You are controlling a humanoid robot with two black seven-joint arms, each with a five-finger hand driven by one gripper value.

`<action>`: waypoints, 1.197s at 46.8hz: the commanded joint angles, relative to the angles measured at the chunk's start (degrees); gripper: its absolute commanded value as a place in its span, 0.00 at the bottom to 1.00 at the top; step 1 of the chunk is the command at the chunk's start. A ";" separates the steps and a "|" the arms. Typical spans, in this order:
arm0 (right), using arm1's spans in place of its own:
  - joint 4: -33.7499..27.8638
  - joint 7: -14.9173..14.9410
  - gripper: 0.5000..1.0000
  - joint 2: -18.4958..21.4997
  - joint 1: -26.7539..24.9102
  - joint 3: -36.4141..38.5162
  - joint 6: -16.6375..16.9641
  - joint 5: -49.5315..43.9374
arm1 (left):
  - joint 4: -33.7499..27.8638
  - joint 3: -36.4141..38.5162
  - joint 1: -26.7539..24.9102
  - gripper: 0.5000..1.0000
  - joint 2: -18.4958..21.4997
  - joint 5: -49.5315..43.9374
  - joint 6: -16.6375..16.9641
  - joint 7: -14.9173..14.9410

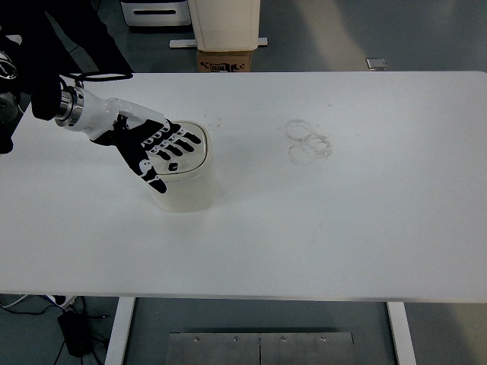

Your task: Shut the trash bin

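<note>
Cream trash bin [185, 188] (unlabelled) under left hand [156, 147]

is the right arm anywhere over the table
No, only the left hand reaches in, fingers spread flat on the lid of the trash bin; nothing enters from the right edge.

The rounded-square plastic trash bin [185, 182] is cream. The left hand [156, 147] is black with white patches, over a white bench [342, 213] with faint grey ring marks [307, 142].

Left arm reaching in from the left edge, left hand [156, 147] flat, palm down, fingers spread
</note>
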 commanded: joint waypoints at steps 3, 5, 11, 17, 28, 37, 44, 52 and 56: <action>0.00 0.00 0.98 0.00 0.00 0.00 0.00 0.00 | -0.03 -0.36 -3.43 1.00 1.05 -0.18 0.03 -0.06; 0.00 0.00 0.98 0.00 0.00 0.00 0.00 0.00 | -0.03 -0.37 -3.79 1.00 1.14 -0.27 0.21 -0.06; 0.00 0.00 0.98 0.00 0.00 0.00 0.00 0.00 | 0.41 -2.65 -3.88 1.00 2.10 -1.85 1.70 -0.41; 0.00 0.00 0.98 0.00 0.00 0.00 0.00 0.00 | 1.55 -6.42 -3.17 1.00 3.69 -5.27 3.72 -0.85; 0.00 0.00 0.98 0.00 0.00 0.00 0.00 0.00 | 8.22 -18.10 4.37 1.00 4.66 -10.38 7.06 -1.55; 0.00 0.00 0.98 0.00 0.00 0.00 0.00 0.00 | 18.85 -30.32 13.51 1.00 1.85 -10.73 7.77 -2.96; 0.00 0.00 0.98 0.00 0.00 0.00 0.00 0.00 | 24.84 -39.55 20.98 1.00 -0.35 -11.60 7.59 -3.05; 0.00 0.00 0.98 0.00 0.00 0.00 0.00 0.00 | 27.12 -47.55 29.33 1.00 -1.14 -13.98 7.59 -3.92; 0.00 0.00 0.98 0.00 0.00 0.00 0.00 0.00 | 29.58 -51.42 33.29 1.00 -2.20 -14.68 7.33 -5.42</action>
